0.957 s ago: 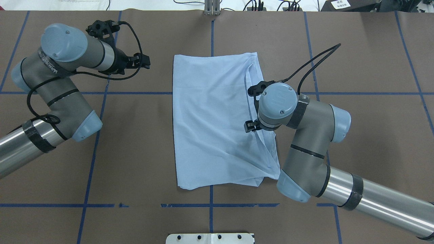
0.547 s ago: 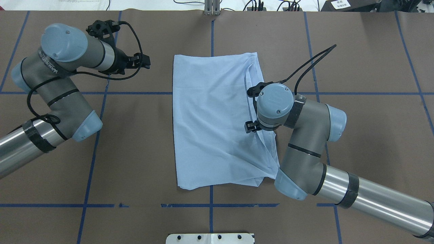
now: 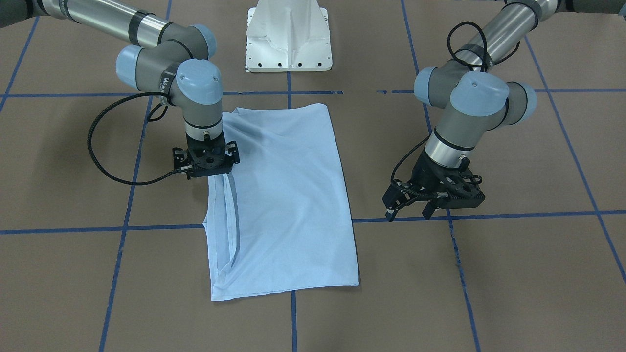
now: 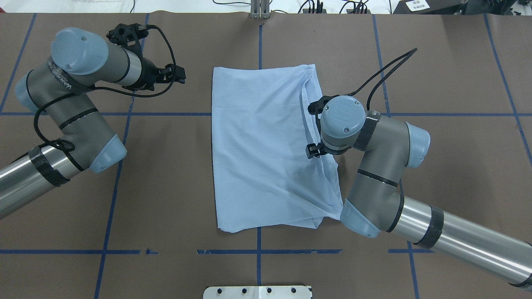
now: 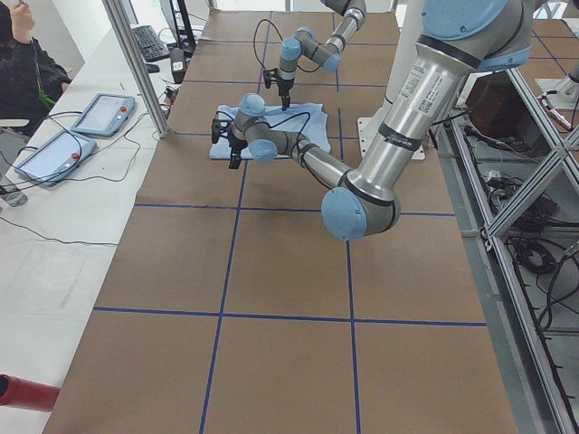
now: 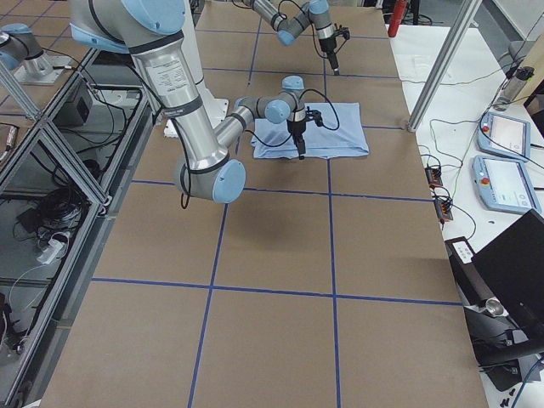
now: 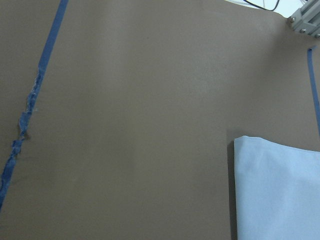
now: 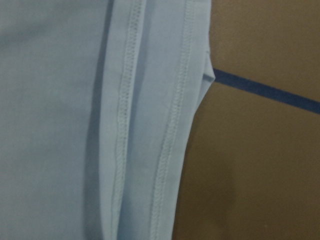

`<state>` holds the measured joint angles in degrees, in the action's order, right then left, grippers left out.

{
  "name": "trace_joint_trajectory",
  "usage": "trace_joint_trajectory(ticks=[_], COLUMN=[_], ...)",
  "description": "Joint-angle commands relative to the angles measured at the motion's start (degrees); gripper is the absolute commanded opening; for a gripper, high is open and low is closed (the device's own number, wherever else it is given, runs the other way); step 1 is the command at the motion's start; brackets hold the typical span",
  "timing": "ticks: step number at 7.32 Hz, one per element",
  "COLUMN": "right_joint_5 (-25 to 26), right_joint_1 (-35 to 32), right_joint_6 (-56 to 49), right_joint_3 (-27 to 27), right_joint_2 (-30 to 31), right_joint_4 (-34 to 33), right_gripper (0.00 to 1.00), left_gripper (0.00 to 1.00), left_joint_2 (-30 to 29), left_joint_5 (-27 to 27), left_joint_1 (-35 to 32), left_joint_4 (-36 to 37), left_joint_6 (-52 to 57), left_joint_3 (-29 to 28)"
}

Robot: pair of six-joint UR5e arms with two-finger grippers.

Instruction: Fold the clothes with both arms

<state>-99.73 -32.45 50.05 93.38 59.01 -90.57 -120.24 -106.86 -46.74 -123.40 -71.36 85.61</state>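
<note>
Risk of a one-layer grab: right gripper (image 3: 208,165) hangs over stacked hems (image 8: 170,130) at the T-shirt (image 4: 262,145) side edge, jaws wide open. Meanwhile left gripper (image 3: 410,210) is spread, empty and well apart from the cloth, so a lone pull likely skews the fold. T-shirt lies folded mid-table. Surface: brown table cover (image 4: 166,195), blue tape grid (image 4: 112,182), torn in spots. Room: white pedestal (image 3: 288,36), side bench with tablets (image 5: 99,113), person (image 5: 27,72) at the bench.

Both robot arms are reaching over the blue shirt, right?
Not quite. Only the right arm reaches over the shirt. The left arm hangs over bare table beside it. The front-facing view shows this.
</note>
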Motion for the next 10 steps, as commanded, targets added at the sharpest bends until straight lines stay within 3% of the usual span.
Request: trace_joint_trajectory(ticks=[1, 3, 5, 7, 8, 10], right_joint_5=[-1.52, -1.78, -7.29, -9.85, -10.13, -9.61], right_joint_1=[-3.14, -4.02, -5.69, -5.79, -5.61, -5.87], right_joint_6=[-5.02, -5.49, -4.79, -4.34, -3.3, -3.73], right_joint_3=[-0.04, 0.13, 0.57, 3.72, 3.65, -5.69], right_joint_2=[2.41, 2.17, -1.52, -2.32, -2.41, -8.78], right_joint_4=[0.22, 0.14, 0.66, 0.84, 0.92, 1.45], right_gripper=[1.0, 1.0, 1.0, 1.0, 1.0, 1.0], left_gripper=[1.0, 1.0, 1.0, 1.0, 1.0, 1.0], left_joint_2=[-0.26, -0.17, -0.08, 0.44, 0.45, 1.49], left_joint_5=[0.08, -0.01, -2.54, -10.08, -9.6, -6.79], left_joint_1=[0.07, 0.07, 0.07, 0.51, 3.38, 4.11], left_joint_4=[0.09, 0.09, -0.09, 0.09, 0.17, 0.44], left_joint_6=[-0.01, -0.1, -0.45, -12.25, -18.49, -19.43], left_joint_3=[0.0, 0.09, 0.35, 3.06, 5.43, 7.9])
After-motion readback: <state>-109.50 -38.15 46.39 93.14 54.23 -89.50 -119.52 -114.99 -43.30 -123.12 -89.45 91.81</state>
